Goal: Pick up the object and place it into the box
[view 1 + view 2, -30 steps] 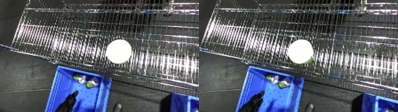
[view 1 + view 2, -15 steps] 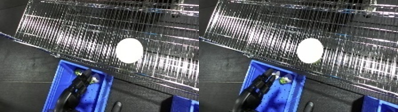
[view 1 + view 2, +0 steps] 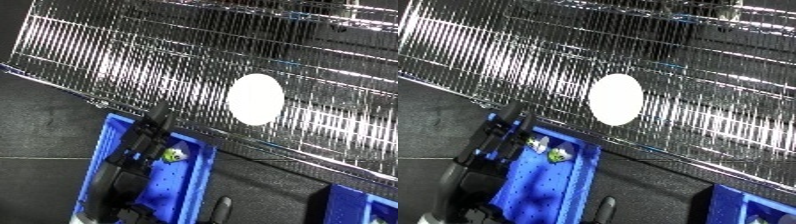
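The left hand (image 3: 142, 145) has risen over the blue bin (image 3: 191, 200) toward the white object (image 3: 256, 99) on the wire shelf (image 3: 107, 60). Its fingers look straight and hold nothing, so the pick is only starting.

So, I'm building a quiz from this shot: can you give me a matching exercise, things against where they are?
Things:
1. white oval object
2. small green item
3. left hand
4. second blue bin

Places:
A. inside the near blue bin
B. lower right corner
C. on the wire shelf
D. reaching up over the near blue bin towards the shelf edge

Pairs: 1-C, 2-A, 3-D, 4-B
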You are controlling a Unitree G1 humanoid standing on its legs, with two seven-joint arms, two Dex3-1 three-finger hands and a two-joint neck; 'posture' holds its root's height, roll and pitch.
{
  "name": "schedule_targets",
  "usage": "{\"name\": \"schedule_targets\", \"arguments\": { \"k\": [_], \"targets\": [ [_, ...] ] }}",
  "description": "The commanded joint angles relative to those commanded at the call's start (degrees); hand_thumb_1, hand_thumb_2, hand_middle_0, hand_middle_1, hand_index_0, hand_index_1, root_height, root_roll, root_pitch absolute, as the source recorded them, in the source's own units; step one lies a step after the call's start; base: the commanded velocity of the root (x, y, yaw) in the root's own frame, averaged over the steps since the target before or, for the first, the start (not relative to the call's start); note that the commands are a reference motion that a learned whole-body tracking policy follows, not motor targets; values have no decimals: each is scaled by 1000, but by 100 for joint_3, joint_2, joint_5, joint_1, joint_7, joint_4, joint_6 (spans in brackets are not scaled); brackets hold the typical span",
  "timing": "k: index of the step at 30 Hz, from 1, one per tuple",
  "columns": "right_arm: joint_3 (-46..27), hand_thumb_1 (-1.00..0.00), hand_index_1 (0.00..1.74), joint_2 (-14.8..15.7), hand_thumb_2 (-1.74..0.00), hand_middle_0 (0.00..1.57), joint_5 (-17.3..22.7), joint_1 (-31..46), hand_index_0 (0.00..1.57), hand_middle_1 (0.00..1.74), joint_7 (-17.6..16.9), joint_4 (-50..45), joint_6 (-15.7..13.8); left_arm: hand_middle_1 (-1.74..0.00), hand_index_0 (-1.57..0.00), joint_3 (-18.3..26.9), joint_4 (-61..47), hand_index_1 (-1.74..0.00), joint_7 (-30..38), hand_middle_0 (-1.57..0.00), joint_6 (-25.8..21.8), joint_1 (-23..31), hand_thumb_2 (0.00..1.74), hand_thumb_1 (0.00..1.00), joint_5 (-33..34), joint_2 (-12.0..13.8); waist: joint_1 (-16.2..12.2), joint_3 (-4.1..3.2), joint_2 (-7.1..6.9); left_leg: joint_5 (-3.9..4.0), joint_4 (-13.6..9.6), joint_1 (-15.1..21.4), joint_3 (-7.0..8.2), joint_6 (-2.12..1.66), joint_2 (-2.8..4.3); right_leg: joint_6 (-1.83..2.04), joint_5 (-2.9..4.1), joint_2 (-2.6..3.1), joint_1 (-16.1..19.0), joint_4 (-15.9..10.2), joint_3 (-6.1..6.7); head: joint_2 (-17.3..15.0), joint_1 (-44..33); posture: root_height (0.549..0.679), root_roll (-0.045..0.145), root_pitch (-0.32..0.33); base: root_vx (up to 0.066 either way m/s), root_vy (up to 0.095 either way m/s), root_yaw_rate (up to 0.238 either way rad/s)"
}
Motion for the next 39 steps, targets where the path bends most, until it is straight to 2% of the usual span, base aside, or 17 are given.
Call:
{"name": "schedule_targets", "arguments": {
  "k": [7, 11, 15, 20, 29, 39],
  "targets": [
    [143, 0, 0, 121, 0, 0, -110, -110, 0, 0, 40, -2, 117, 0, 0, -37, 467, 0, 678, 0, -56, -517, 0, 0, 550, -145, -157, 0, -193, -18, 78, -12, 68, -1, 101, 6, 14, 103, -23, 14, 105, -17, -450, 655, 27, 64, 9, -4, -155],
    [206, 0, 0, 150, 0, 0, -217, -165, 0, 0, 99, 41, 145, 0, 0, -48, 867, 0, 1075, 0, -260, -832, 0, 0, 885, -213, -274, 0, -272, -34, 123, -20, 136, -2, 175, 12, 20, 159, -63, 33, 177, 47, -737, 653, 23, 63, -1, 26, -181],
    [273, 0, 0, 164, 0, 0, -296, -238, 0, 0, 165, 77, 183, 0, 0, -4, 1299, 0, 1502, 0, -464, -1060, 0, 0, 1106, -271, -384, 0, -344, -72, 210, -57, 205, 2, 234, 10, 20, 207, -125, 76, 253, 128, -985, 652, 20, 62, -3, 32, -156],
    [392, 0, 0, 202, 0, 0, -346, -333, 0, 0, 227, 56, 200, 0, 0, 10, 1839, 0, 1931, 0, -504, -1248, 0, 0, 1346, -377, -503, 0, -452, -136, 346, -132, 278, -5, 325, 10, 13, 265, -206, 137, 324, 233, -1207, 650, 14, 64, -1, 13, -137],
    [563, 0, 0, 221, 0, 0, -330, -494, 0, 0, 176, -88, 248, 0, 0, -101, 2811, 0, 2040, 0, -515, -1683, 0, 0, 1410, -550, -697, 0, -565, -195, 447, -245, 370, -16, 427, 17, 19, 356, -360, 176, 423, 510, -1458, 648, 8, 77, -3, 25, -91],
    [703, 0, 0, 270, 0, 0, -201, -580, 0, 0, 96, -211, 254, 0, 0, -200, 3663, 0, 1919, 0, -499, -2322, 0, 0, 1347, -669, -896, 0, -700, -243, 544, -460, 432, -29, 529, 42, 62, 441, -583, 189, 492, 810, -1585, 645, 0, 102, -9, 14, -59]
  ]
}}
